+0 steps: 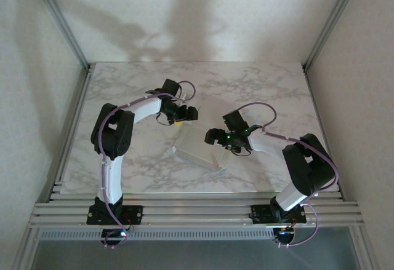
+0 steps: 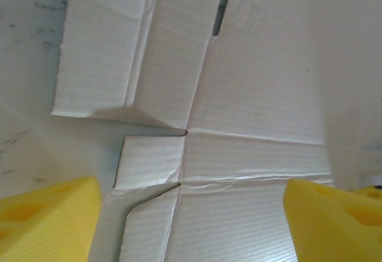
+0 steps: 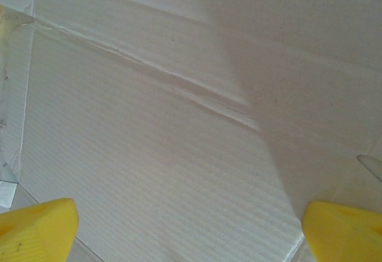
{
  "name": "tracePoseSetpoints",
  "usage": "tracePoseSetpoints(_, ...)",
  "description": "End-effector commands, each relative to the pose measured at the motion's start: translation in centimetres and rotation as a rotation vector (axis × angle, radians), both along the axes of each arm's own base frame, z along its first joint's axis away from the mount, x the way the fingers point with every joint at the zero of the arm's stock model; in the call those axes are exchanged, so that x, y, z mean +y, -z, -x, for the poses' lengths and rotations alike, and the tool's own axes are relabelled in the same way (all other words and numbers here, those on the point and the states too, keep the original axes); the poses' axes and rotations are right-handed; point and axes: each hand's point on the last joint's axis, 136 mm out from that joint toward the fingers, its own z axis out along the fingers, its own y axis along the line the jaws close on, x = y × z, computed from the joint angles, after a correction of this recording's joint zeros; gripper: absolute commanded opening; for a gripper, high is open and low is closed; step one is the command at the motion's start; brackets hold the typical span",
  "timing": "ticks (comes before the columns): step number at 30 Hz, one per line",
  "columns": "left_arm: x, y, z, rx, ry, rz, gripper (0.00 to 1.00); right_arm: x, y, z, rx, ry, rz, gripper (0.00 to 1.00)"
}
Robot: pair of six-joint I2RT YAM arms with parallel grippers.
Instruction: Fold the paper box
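Note:
The paper box [image 1: 196, 150] lies pale side up on the middle of the marble table as a creased, partly raised sheet. My left gripper [image 1: 184, 115] hovers open over its far edge. In the left wrist view its yellow fingertips [image 2: 48, 217] straddle a crease junction and small corner flaps of the paper box [image 2: 256, 83], with nothing held; the left gripper [image 2: 188, 223] is open. My right gripper [image 1: 214, 138] stands open over the sheet's right part. Seen from the right wrist, the right gripper [image 3: 190, 232] spans a flat panel of the paper box [image 3: 179, 154] with a long crease.
The marble table [image 1: 277, 91] has bare room behind and to both sides of the sheet. Aluminium rails [image 1: 197, 211] run along the near edge by the arm bases. White walls and frame posts close in the left, right and back.

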Motion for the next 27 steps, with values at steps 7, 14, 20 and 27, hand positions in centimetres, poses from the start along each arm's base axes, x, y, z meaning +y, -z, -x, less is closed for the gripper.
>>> tracePoseSetpoints(7, -1.2, -0.4, -0.6, -0.015, 0.022, 0.037, 0.79, -1.1, 3.8, 2.6, 0.115, -0.01, 0.094, 0.99)
tracePoseSetpoints(14, -1.7, -1.5, -0.8, -0.029, 0.025, 0.066, 0.79, -1.3, 4.0, 2.6, 0.114, -0.013, 0.115, 0.99)
tracePoseSetpoints(20, -2.9, -3.7, -0.4, -0.067, 0.061, 0.101, 0.79, -1.3, 4.5, 2.7, 0.123, -0.016, 0.122, 0.99)
tracePoseSetpoints(27, -4.3, -4.0, 0.3, -0.063, 0.102, 0.119, 0.76, -1.2, 4.7, 2.7, 0.126, -0.022, 0.131, 0.99)
